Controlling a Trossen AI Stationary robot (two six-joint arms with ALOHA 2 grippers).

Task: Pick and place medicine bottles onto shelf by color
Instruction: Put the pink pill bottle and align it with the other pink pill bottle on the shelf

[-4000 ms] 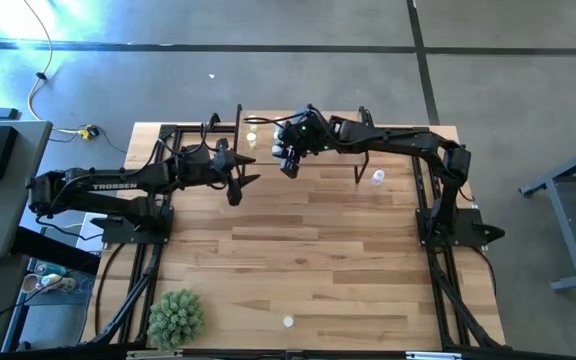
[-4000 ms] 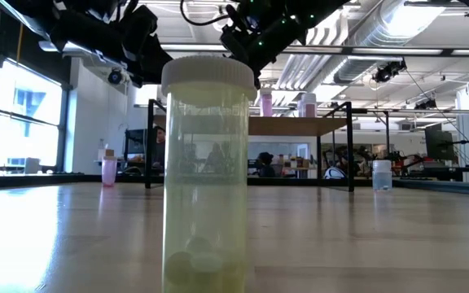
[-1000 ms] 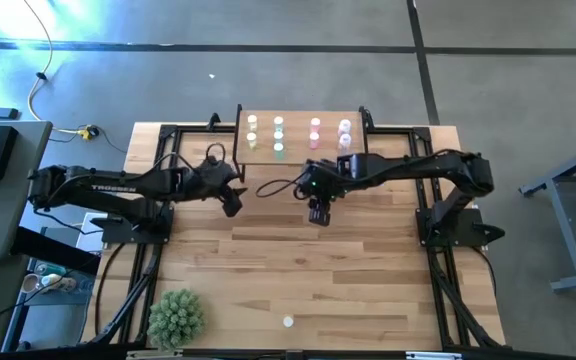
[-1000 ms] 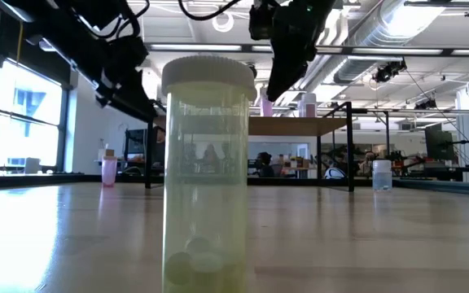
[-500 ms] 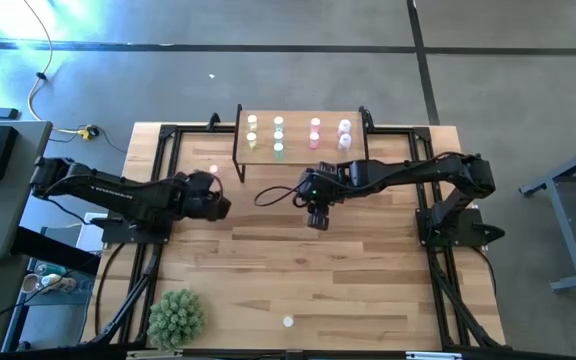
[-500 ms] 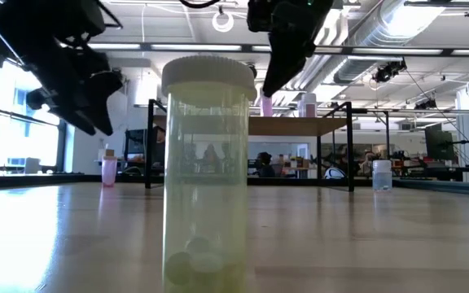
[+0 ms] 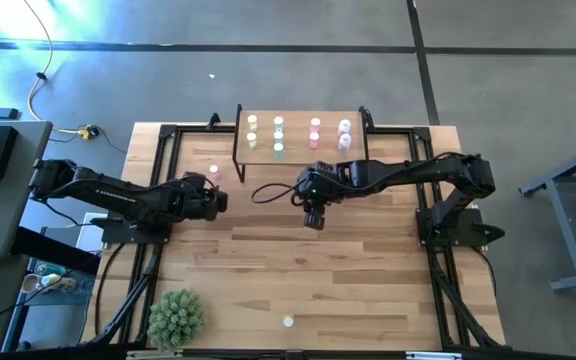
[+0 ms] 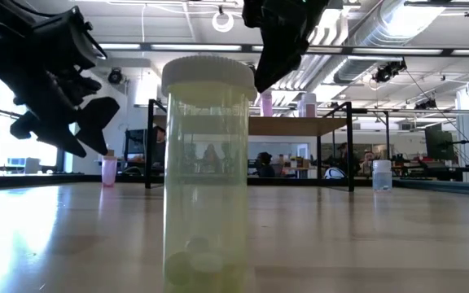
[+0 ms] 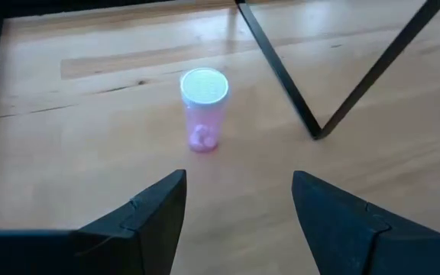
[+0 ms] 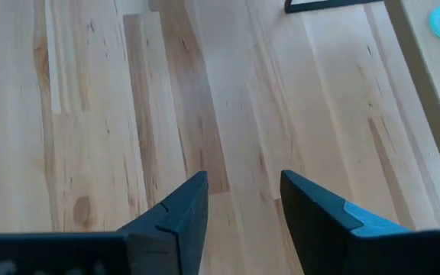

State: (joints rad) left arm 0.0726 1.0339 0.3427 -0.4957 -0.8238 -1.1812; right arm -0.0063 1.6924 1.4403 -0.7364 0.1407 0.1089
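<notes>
High view showed the left gripper (image 7: 211,199), fingers apart and empty, aimed at a pink bottle (image 7: 214,173) left of centre, beside the shelf (image 7: 298,117), while the right gripper (image 7: 311,218) hung open mid-frame.

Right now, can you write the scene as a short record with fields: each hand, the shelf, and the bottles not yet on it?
left hand: open, empty, facing small pink bottle standing on table
right hand: open, empty, over bare planks
light-wood shelf on black legs: nine small bottles
loose: yellow bottle near front edge
</notes>
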